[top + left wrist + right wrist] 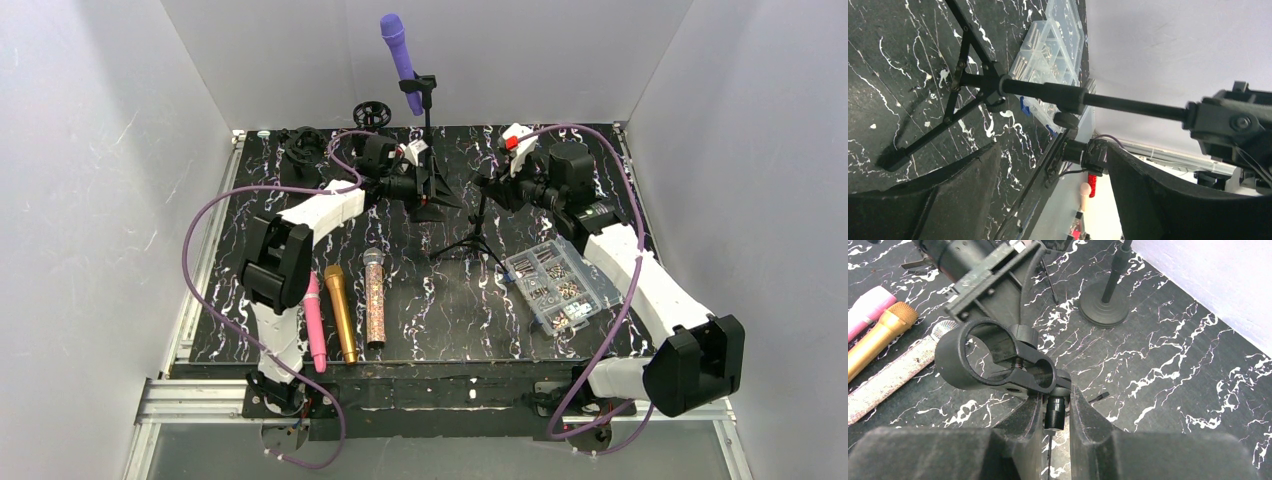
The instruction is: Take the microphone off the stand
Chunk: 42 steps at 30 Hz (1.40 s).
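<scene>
The purple microphone sits tilted in the clip of a tall black stand at the back centre; it is out of both wrist views. The stand's round base shows in the right wrist view. My left gripper is low beside this stand's pole. Its jaws are open and empty in the left wrist view. My right gripper is shut on the post of a small tripod stand, just under its empty clip; the post sits between the fingers. The tripod also shows in the left wrist view.
A pink microphone, a gold one and a glittery one lie side by side at the front left. A clear parts box lies at the front right. Black round parts lie at the back left.
</scene>
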Each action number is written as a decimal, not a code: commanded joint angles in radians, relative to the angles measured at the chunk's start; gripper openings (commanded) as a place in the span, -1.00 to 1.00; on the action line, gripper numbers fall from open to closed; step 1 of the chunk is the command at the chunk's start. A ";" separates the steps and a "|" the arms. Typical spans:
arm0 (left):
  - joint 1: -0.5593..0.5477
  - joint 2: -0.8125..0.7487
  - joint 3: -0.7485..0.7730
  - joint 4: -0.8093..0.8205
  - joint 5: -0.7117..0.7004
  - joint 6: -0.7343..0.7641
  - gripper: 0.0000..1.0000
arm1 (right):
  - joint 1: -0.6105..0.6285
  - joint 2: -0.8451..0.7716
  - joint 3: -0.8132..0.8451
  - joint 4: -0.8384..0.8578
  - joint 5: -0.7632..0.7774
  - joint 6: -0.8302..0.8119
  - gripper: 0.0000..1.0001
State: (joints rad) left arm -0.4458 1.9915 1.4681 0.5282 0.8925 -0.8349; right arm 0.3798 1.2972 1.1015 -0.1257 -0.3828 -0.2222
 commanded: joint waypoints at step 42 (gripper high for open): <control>-0.104 -0.157 0.052 -0.228 -0.118 0.827 0.49 | -0.019 0.164 -0.067 -0.456 0.150 -0.047 -0.97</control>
State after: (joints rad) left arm -0.5407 1.9305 1.5368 0.3119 0.7727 -0.2020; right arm 0.3843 1.3266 1.1301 -0.1551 -0.3653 -0.2249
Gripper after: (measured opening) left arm 0.731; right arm 0.240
